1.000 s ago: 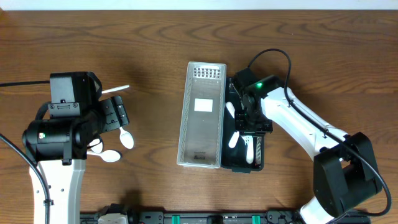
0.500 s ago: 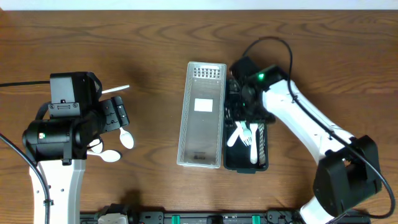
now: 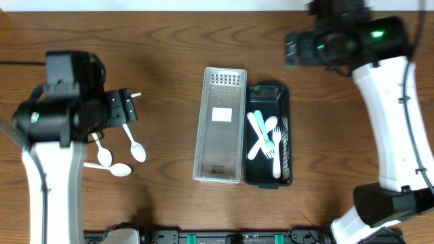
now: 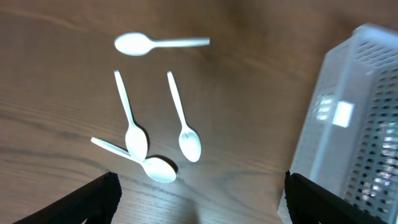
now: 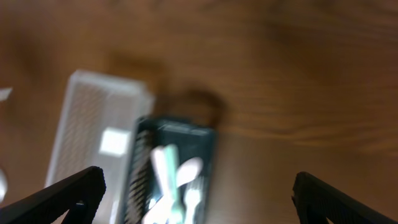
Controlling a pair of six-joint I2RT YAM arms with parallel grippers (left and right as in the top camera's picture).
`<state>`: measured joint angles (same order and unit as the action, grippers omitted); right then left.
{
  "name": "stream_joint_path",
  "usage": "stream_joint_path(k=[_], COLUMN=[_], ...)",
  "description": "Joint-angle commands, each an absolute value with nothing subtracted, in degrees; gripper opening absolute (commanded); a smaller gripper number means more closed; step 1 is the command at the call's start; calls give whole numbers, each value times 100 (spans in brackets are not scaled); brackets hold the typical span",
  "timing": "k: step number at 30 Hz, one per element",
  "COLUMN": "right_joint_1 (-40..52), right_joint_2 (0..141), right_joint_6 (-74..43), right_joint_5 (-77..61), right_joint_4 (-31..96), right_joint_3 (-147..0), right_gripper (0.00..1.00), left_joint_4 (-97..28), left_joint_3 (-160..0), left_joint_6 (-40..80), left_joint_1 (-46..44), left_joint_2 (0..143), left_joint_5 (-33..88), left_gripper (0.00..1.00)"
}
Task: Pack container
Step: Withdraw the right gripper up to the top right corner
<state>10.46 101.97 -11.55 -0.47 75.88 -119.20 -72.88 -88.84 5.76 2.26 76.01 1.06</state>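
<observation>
Cannot read the white label (image 3: 222, 114) on the basket (image 3: 217, 154). Just beside its right edge, black tray (image 3: 268, 100) holding cutlery (image 3: 263, 139); well left, 4 spoons (image 4: 189, 143) on bare worktop (image 3: 163, 61). Left pincer (image 4: 199, 202) and right pincer (image 5: 199, 196) both spread wide, empty.

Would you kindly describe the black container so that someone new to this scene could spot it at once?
Near the middle of the wooden table, two long narrow boxes lie side by side. The black container is the one on the robot's right, next to the clear perforated basket. Unlike the pale basket, it is dark and holds white and pale-teal cutlery.
</observation>
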Motion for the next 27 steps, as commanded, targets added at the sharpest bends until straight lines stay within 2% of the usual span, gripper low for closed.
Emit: stream_joint_path(k=[1, 9, 13, 27], right_joint_1=[434, -303, -346, -344], right_joint_2=[10204, 10230, 10230, 10230], right_joint_6=[-1173, -871, -840, -760], right_joint_5=[-113, -152, -154, -152], right_joint_4=[7714, 8044, 8086, 8189], right_joint_3=[-12016, -11983, -11983, -11981], right_gripper=[99, 99, 99, 99], left_joint_4=[-7279, -5852, -5100, -4737], left_joint_3=[-8849, -7909, -7153, -6694], left_joint_6=[657, 821, 821, 825], left_joint_1=[322, 622, 799, 1007], left_joint_2=[8405, 9345, 9559, 10567], left_joint_5=[60, 626, 1009, 982], left_gripper=[86, 86, 91, 90])
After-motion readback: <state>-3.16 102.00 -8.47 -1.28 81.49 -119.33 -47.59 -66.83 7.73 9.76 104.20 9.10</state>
